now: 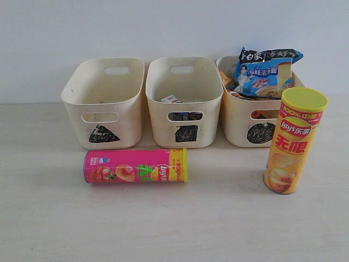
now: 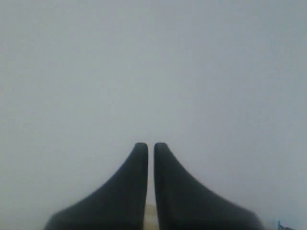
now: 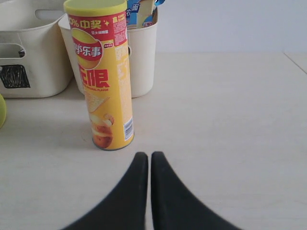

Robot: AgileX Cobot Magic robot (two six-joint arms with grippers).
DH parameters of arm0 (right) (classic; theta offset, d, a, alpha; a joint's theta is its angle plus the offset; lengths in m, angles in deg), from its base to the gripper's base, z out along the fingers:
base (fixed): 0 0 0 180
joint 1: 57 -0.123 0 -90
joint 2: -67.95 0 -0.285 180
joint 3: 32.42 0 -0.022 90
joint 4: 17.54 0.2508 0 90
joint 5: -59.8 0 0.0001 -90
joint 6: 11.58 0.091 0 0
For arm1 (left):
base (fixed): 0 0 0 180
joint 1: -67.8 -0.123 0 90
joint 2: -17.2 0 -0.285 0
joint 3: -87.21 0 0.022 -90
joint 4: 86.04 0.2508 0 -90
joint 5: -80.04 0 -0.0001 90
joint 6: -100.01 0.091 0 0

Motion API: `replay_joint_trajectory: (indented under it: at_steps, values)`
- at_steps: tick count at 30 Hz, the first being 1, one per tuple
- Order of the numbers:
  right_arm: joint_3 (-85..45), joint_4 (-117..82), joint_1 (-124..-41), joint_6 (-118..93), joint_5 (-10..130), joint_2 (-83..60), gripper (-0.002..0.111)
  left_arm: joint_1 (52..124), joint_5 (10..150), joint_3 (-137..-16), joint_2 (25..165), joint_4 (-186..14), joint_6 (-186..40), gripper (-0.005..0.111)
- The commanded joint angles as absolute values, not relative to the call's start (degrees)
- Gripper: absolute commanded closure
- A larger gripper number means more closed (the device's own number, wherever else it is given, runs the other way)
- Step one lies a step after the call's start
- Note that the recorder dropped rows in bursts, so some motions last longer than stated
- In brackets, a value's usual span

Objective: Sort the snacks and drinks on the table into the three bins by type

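Note:
A pink chip tube point(image 1: 135, 166) lies on its side in front of the triangle bin point(image 1: 103, 103) and the square bin point(image 1: 184, 102). The orange-yellow chip tube point(image 1: 294, 141) point(image 3: 101, 72) stands upright in front of the circle bin point(image 1: 256, 112). Noodle packets point(image 1: 263, 72) stick out of the circle bin. A carton point(image 1: 171, 99) peeks up inside the square bin. My right gripper point(image 3: 149, 155) is shut, empty, above the table a little short of the orange-yellow tube. My left gripper point(image 2: 150, 145) is shut and faces a blank wall. Neither gripper shows in the exterior view.
The three bins stand in a row against a pale wall, close together. The pale table point(image 1: 218, 218) stretches in front of the tubes and to the right of the standing tube point(image 3: 230, 120).

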State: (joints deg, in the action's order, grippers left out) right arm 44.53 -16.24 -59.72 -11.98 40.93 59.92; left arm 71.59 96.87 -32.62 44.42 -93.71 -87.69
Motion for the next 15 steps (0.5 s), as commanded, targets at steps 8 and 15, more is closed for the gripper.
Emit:
replay_joint_trajectory:
  at_steps: [8,15]
  values:
    - [44.8,-16.63,-59.34,-11.93,41.16,60.17,0.108,74.6,79.14,-51.84,68.56,-79.44,-91.29,0.102]
    - [44.8,-16.63,-59.34,-12.07,41.16,60.17,0.108,84.87,60.29,-62.16,80.92,-77.95,-76.7,0.102]
